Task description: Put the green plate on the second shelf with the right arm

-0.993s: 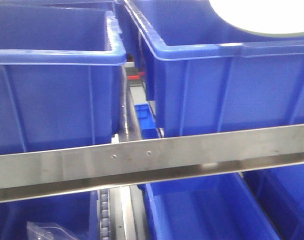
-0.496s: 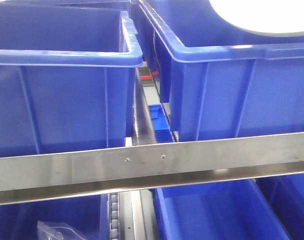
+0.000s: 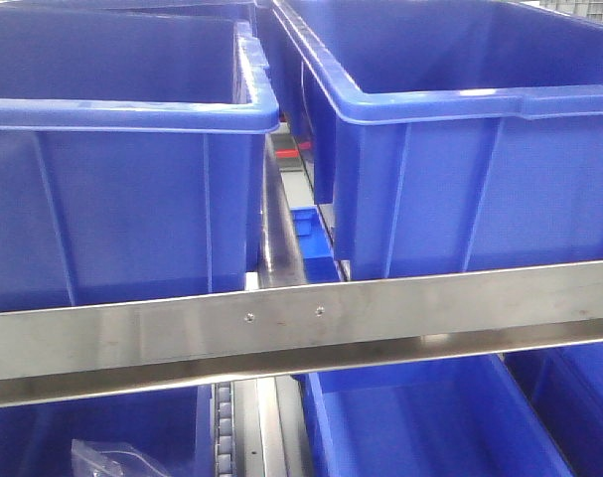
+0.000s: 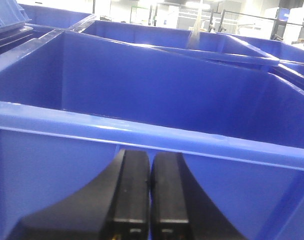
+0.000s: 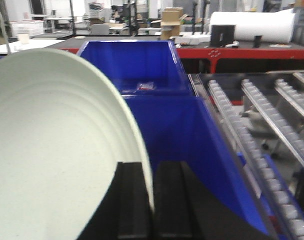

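The green plate (image 5: 51, 150) fills the left of the right wrist view, pale mint and standing on edge. My right gripper (image 5: 150, 172) is shut on its rim, which runs between the two black fingers. Beyond the plate lies a blue bin (image 5: 157, 120). In the left wrist view my left gripper (image 4: 151, 162) is empty and nearly shut, fingers close together, just in front of a blue bin's wall (image 4: 141, 140). Neither the plate nor either gripper shows in the front view.
Two large blue bins (image 3: 112, 149) (image 3: 460, 129) sit side by side on a shelf behind a steel rail (image 3: 301, 323). More blue bins (image 3: 430, 427) sit on the level below. Roller tracks (image 5: 252, 150) run to the right of the bin in the right wrist view.
The pale plate seen at the top right of the front view has left that view. The camera view shifted slightly to the left, then steadied.
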Motion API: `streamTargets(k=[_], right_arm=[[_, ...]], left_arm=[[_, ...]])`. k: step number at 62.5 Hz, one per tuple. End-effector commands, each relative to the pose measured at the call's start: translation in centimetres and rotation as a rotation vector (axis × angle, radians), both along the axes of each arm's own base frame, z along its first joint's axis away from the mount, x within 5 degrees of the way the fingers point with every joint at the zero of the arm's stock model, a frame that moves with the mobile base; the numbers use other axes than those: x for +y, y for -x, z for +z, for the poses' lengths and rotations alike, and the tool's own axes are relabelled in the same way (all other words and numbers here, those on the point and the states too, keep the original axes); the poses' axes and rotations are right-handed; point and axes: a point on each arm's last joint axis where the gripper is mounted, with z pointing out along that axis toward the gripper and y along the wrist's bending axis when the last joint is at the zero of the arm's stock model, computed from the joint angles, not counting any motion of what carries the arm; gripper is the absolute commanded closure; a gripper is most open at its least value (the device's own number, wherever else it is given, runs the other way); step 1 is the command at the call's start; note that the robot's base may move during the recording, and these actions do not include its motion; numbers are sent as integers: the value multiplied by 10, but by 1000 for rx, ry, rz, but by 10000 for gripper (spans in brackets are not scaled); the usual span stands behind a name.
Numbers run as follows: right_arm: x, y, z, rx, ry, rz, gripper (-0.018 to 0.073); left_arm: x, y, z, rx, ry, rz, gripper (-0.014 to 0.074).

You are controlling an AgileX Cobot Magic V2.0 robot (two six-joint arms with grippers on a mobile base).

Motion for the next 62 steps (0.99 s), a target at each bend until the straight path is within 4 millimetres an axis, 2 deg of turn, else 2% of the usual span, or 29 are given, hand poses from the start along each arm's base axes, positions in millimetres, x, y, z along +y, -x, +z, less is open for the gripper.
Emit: streamTargets(k=[1,14,28,32,35,41,45,51,55,58,62], right_arm=[[3,-20,17,-109,-49,35,506],[8,-72,4,-104,-54,64,506],[11,-103,-4,-88,-48,71,496],[11,-107,-4,-81,-45,68,450],[11,-107,-4,-81,-45,67,378],[11,-107,-4,-81,-45,67,179],[10,-105,-3,-69,-44,60,111],[9,-101,-1,-41,-39,46,151],[8,-96,2,-16,-32,31,230],[6,-91,3,12,-21,17,329],[5,-84,4,40,-4,3,515]], left_arm=[[0,0,-6,-58,8,1,466],[0,0,-6,-58,8,1,466],[0,0,-6,-58,8,1,466],[0,0,-6,-58,8,1,466],[0,0,-6,-58,8,1,466],[0,0,-6,-58,8,1,466],[0,0,-6,-58,8,1,466],[0,0,-6,-58,8,1,466],[0,0,-6,-58,8,1,466],[0,0,-6,-58,8,1,466],[0,0,-6,-58,8,1,466]])
